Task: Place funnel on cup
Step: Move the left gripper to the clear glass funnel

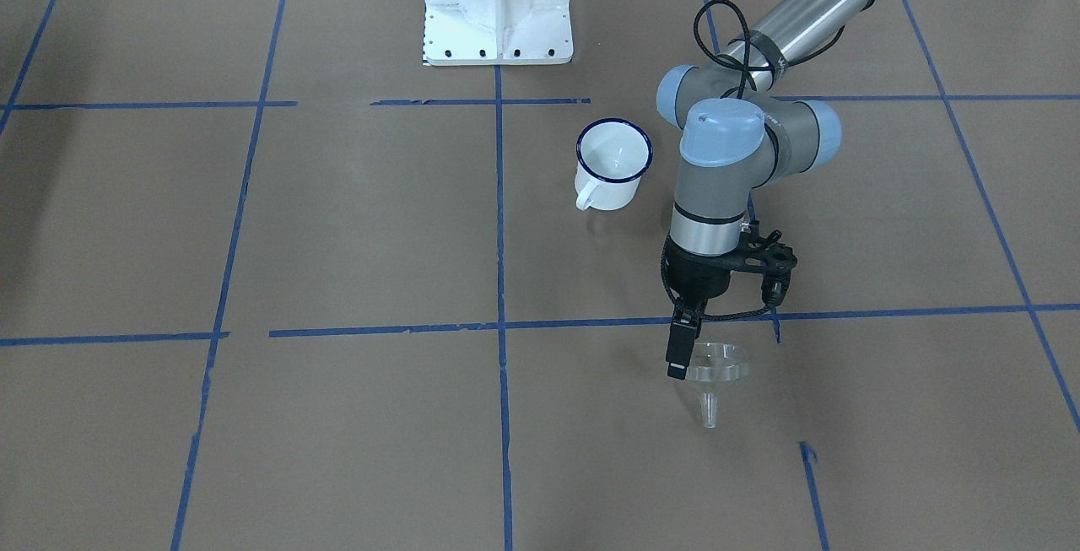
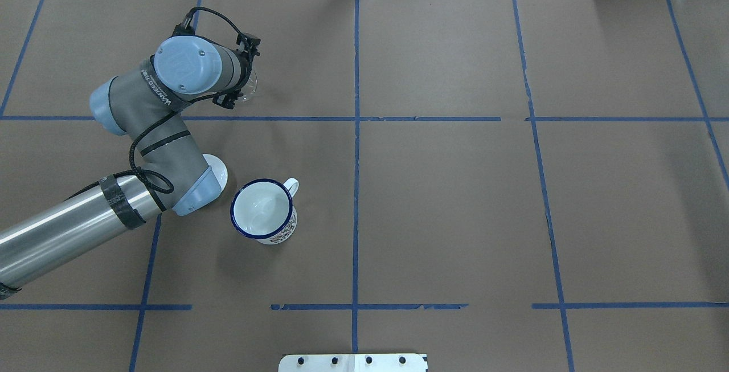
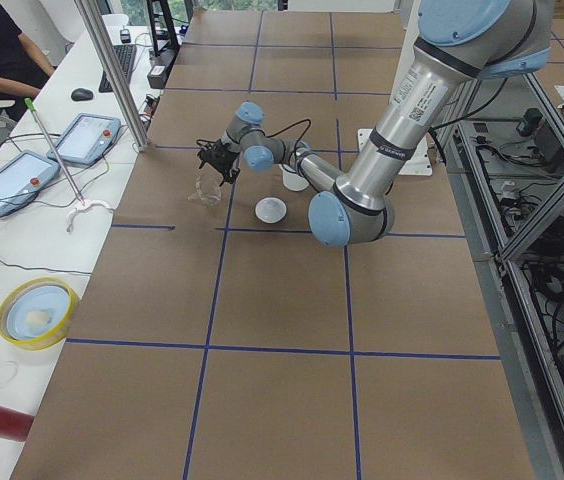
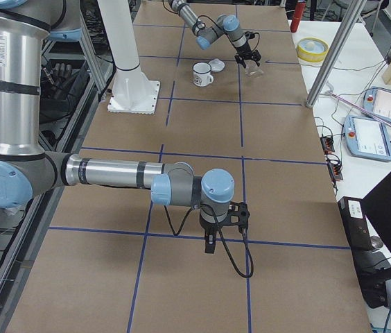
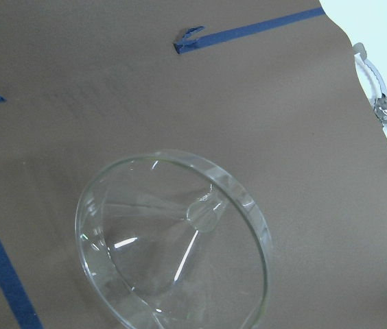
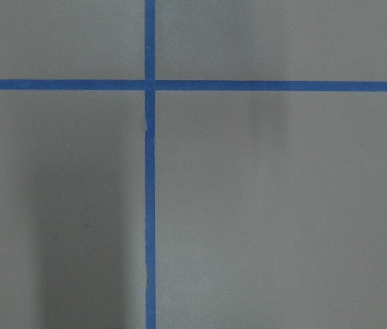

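Note:
The clear funnel (image 1: 718,365) rests on the table. My left gripper (image 1: 680,363) is open just above it. In the left wrist view the funnel (image 5: 173,240) fills the lower middle, wide rim towards the camera. The white mug with a blue rim (image 1: 613,163) stands upright and empty, nearer the robot's base than the funnel; overhead it (image 2: 263,211) sits beside the left arm's elbow. My right gripper (image 4: 209,243) hovers over bare table far from both, and I cannot tell if it is open or shut.
A round white lid (image 2: 220,169) lies next to the mug, partly under the left arm. The white robot base (image 1: 498,7) is at the table's middle edge. A yellow bowl (image 3: 34,312) and tablets sit on the side bench past the table's far edge.

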{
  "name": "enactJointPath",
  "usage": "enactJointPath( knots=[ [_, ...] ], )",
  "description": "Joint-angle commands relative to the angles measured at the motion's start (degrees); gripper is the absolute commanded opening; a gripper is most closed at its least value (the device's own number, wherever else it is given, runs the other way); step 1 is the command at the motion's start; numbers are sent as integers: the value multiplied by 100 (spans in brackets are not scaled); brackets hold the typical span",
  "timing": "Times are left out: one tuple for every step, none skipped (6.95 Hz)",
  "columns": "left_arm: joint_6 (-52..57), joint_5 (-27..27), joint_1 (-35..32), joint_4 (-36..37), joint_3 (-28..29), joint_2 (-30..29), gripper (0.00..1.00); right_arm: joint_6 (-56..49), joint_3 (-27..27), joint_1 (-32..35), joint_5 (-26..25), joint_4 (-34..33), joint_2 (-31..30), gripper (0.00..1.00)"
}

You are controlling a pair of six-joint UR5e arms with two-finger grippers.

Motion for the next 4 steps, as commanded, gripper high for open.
enactJointPath(
  knots=[
    [18,202,-1,-19,95,-10,57,0,-8,0,0,0,0,100],
    [70,229,-1,-19,104,-2,48,0,0,0,0,0,0,100],
    [79,343,-18,-19,104,-1,31,0,-8,0,0,0,0,100],
    [97,344,-88,-89,104,-10,8,0,0,0,0,0,0,100]
  ],
)
